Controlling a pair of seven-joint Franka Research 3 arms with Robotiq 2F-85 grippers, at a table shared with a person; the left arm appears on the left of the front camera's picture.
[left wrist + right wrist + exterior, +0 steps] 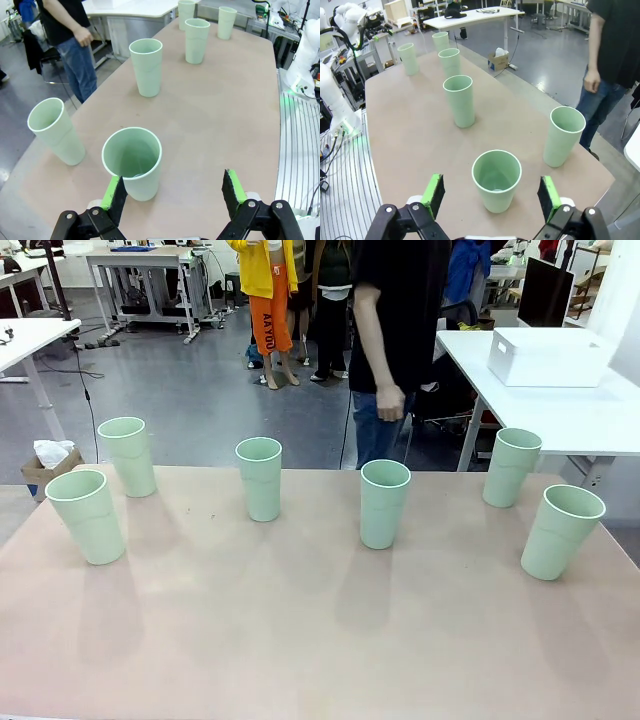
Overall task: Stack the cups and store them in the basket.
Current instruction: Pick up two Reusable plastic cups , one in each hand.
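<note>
- Cups (384, 502): six, upright, unstacked, spread well apart across the tabletop (300, 640).
- Basket (548, 357): on a separate white table (600, 420), far right, beyond the tabletop.
- Left tool (173, 186): jaws wide apart, empty.
- Right tool (492, 191): jaws wide apart, empty, one cup just ahead.
</note>
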